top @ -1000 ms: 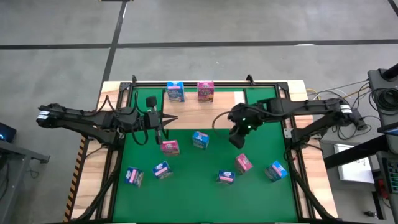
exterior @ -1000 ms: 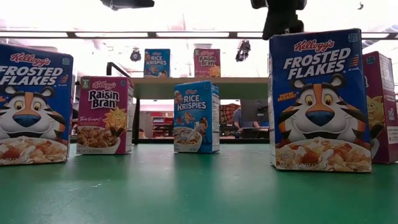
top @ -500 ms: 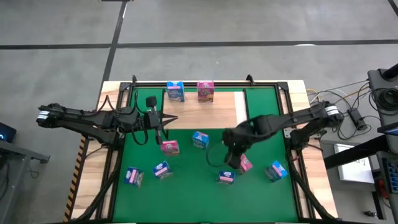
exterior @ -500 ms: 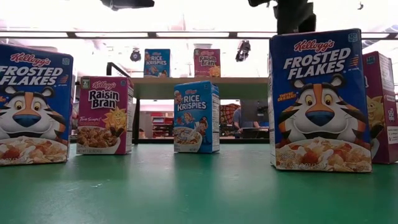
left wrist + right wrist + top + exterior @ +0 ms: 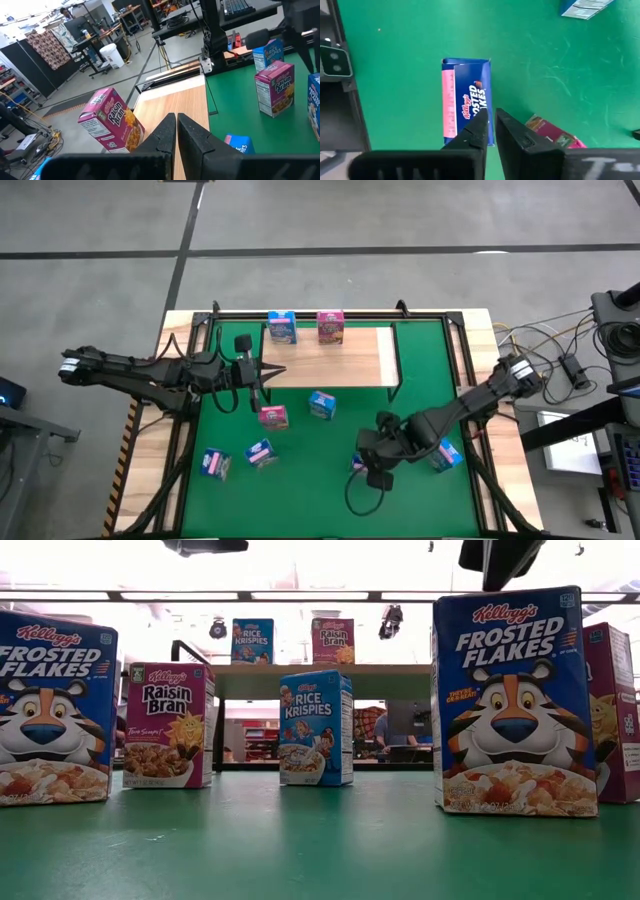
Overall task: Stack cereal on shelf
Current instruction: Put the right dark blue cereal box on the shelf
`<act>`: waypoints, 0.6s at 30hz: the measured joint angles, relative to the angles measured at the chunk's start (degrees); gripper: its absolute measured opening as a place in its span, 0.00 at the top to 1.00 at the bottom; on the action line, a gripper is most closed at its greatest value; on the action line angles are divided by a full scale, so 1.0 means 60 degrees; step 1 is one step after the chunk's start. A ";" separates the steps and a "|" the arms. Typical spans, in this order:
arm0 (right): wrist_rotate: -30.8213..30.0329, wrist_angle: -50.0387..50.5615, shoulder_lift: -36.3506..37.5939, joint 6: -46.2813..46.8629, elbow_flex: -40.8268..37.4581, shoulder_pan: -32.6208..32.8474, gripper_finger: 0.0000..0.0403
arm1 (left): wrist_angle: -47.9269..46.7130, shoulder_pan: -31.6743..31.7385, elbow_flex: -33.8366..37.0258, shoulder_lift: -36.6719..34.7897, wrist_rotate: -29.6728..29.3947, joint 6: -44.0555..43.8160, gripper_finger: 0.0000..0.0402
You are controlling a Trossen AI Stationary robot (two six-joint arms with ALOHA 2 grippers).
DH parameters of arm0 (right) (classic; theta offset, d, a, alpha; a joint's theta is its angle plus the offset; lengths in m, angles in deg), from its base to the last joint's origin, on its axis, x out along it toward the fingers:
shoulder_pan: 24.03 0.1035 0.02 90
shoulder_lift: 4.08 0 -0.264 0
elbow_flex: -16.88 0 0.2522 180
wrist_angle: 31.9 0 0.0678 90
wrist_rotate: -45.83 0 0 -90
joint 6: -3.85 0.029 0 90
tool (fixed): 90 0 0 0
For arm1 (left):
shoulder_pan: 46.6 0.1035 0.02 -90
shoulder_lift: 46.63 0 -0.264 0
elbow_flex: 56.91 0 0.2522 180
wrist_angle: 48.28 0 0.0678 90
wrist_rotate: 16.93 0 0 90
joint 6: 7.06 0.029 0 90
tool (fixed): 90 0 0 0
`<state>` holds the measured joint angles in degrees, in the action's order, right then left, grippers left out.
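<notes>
The shelf (image 5: 345, 358) lies at the mat's far side with a light blue cereal box (image 5: 282, 327) and a pink one (image 5: 331, 326) standing on it. More cereal boxes stand on the green mat: two pink (image 5: 273, 416), two light blue and three dark blue. My right gripper (image 5: 491, 120) hovers shut, pointing steeply down above a dark blue box (image 5: 467, 97) with a pink box (image 5: 552, 135) beside it. My left gripper (image 5: 175, 120) waits shut by the shelf's left end.
A black metal frame (image 5: 300, 315) runs round the mat. In the low view the near boxes (image 5: 515, 700) (image 5: 50, 710) stand tall in front, and the right arm (image 5: 500, 558) shows at the top. Bare green mat (image 5: 300, 500) lies along the near edge.
My right gripper has swung from beside the shelf's right end toward the table's near edge, sinking a little and rolling, and now hangs over the dark blue and pink boxes at the near right. No box has moved.
</notes>
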<state>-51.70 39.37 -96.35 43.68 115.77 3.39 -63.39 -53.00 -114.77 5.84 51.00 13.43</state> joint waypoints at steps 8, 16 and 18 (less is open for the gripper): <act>-0.0286 -0.0892 -0.0212 0.0040 0.0000 0.0037 0.68 | 0.0081 0.0000 0.0000 0.0000 0.0000 0.0000 1.00; -0.0221 -0.0982 -0.0292 0.0139 0.0000 0.0178 0.42 | 0.0180 0.0004 0.0000 0.0000 0.0000 0.0000 1.00; -0.0219 -0.0982 -0.0284 0.0145 0.0000 0.0217 0.39 | 0.0214 0.0003 -0.0003 0.0000 0.0000 0.0000 1.00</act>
<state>-53.01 33.48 -98.05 44.55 115.77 4.69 -62.10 -52.98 -114.79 5.84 51.00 13.43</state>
